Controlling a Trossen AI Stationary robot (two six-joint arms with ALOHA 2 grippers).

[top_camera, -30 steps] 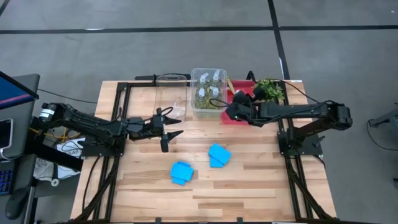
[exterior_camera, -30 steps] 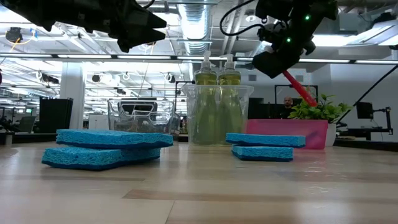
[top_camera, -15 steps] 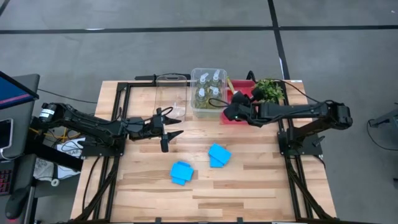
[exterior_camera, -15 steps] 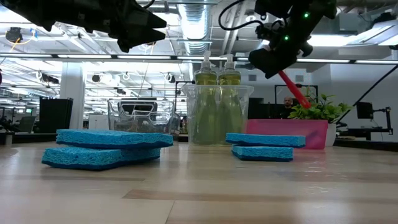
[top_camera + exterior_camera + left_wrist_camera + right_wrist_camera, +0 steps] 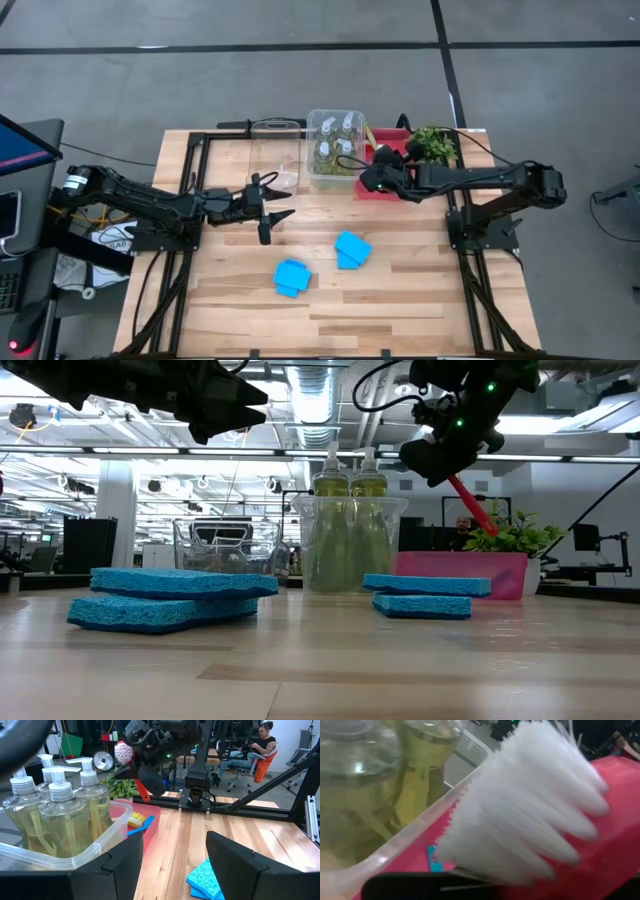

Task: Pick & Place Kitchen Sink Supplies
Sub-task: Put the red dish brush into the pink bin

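My right gripper [image 5: 370,181] hangs over the near left corner of the red bin [image 5: 392,187], shut on a red brush [image 5: 468,497] with a white bristle head [image 5: 122,752]. Yellow and blue brushes [image 5: 136,821] lie in that red bin. Several bottles of yellow-green liquid [image 5: 335,148] stand in a clear bin [image 5: 350,545]. Two stacks of blue sponges [image 5: 291,277] [image 5: 352,249] lie flat on the table. My left gripper [image 5: 272,212] is open, raised over the table's left half, near an empty clear bin [image 5: 275,150]. My right gripper holds the red brush by its handle close to the bristle head [image 5: 530,805]; the gripper's body hides the contact itself. The brush is tilted, with the red handle [image 5: 143,789] slanting down from the gripper toward the red bin. Its lower end [image 5: 488,522] is above the bin's rim.
A small leafy plant [image 5: 432,143] stands at the far right, just behind the red bin [image 5: 462,575]. The bare wooden tabletop [image 5: 400,300] stretches along the near side. A person sits in the room beyond the table [image 5: 260,742].
My right gripper, with the red brush, has shifted a little toward the table's left, nearer the bin of bottles; the brush's lower end has moved with it. My left arm has kept still.
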